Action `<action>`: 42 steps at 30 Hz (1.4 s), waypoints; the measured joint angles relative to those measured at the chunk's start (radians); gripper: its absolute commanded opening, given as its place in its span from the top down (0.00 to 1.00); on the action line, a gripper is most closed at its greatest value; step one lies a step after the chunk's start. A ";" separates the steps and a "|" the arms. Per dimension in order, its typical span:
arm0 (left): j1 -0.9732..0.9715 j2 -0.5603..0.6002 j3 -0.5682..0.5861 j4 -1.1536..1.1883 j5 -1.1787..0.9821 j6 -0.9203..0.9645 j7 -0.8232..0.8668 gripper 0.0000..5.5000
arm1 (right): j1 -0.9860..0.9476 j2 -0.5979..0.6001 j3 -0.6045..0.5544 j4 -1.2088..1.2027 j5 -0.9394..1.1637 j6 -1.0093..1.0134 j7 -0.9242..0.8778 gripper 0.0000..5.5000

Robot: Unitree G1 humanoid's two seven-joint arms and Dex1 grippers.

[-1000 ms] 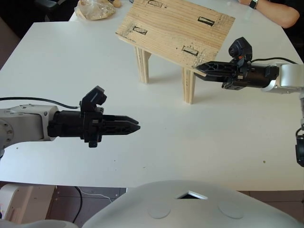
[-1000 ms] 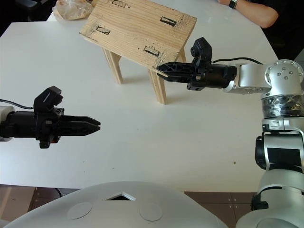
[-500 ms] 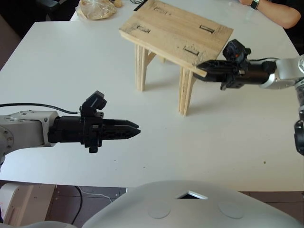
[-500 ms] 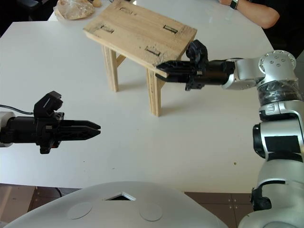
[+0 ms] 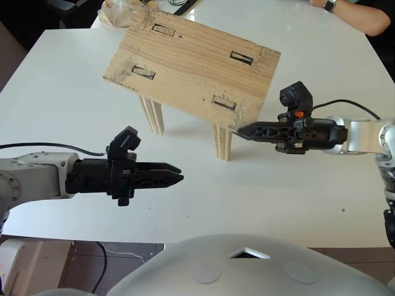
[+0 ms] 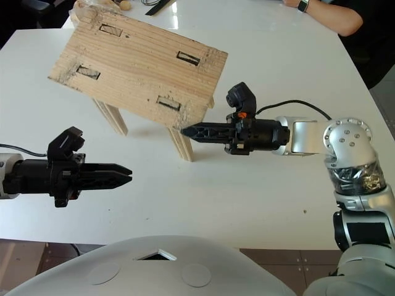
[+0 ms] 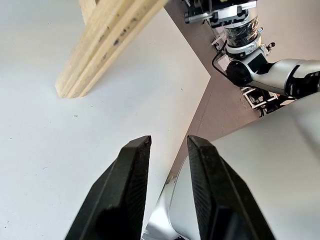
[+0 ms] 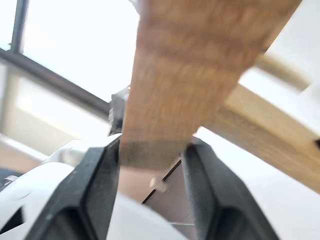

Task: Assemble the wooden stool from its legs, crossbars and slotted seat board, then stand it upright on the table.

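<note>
One stool: the stool (image 5: 191,68) is put together and stands tipped on the tabletop (image 5: 278,203). The top face of its seat board (image 6: 136,61) leans toward the robot.
Two near legs: the legs (image 5: 222,143) under the near edge have their feet on the tabletop. I cannot tell whether the far pair is lifted.
Right end effector: the right end effector (image 5: 242,131) is at the near right corner of the seat board. Its fingers (image 8: 102,190) are clamped on either side of the board's edge.
Left end effector: the left end effector (image 5: 178,177) hovers over the tabletop, well in front of the stool. Its fingers (image 7: 130,170) are a narrow gap apart and hold nothing.
Look: pale, striped softwood. Four dark slots (image 5: 242,58) are cut through the seat, and the edges and corners are a little rough.
Handling: the stool is likely stiff and fairly light. It looks top-heavy while tilted, since the broad seat acts as a lever over narrow feet. If the joints are only pushed together, a hard pull could loosen them.
Hold: the seat's rim gives flat, parallel faces that suit a pinch. A corner grip lets the stool swing, so a second hold on the opposite edge or on a leg would likely steady it.
Surface: bare wood should give good friction, so slipping seems unlikely.
</note>
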 measured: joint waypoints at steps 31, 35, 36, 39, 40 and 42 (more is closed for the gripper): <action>0.042 -0.606 -0.229 0.475 1.265 -0.865 0.378 0.76 | 0.167 0.220 0.034 0.422 -1.399 -0.830 -0.170 0.31; -0.088 -0.679 -0.216 0.685 1.409 -1.043 0.453 0.76 | 0.159 0.336 0.027 0.525 -1.528 -0.949 -0.165 0.31; -0.123 -0.695 -0.214 0.730 1.434 -1.073 0.462 0.76 | 0.151 0.356 0.018 0.545 -1.549 -0.968 -0.166 0.31; -0.195 -0.740 -0.210 0.835 1.479 -1.146 0.471 0.76 | 0.124 0.410 -0.020 0.608 -1.602 -1.017 -0.182 0.31; -0.210 -0.755 -0.210 0.868 1.488 -1.171 0.470 0.76 | 0.116 0.428 -0.039 0.628 -1.614 -1.029 -0.193 0.31; -0.225 -0.787 -0.211 0.919 1.503 -1.212 0.465 0.76 | 0.110 0.454 -0.063 0.654 -1.638 -1.060 -0.206 0.31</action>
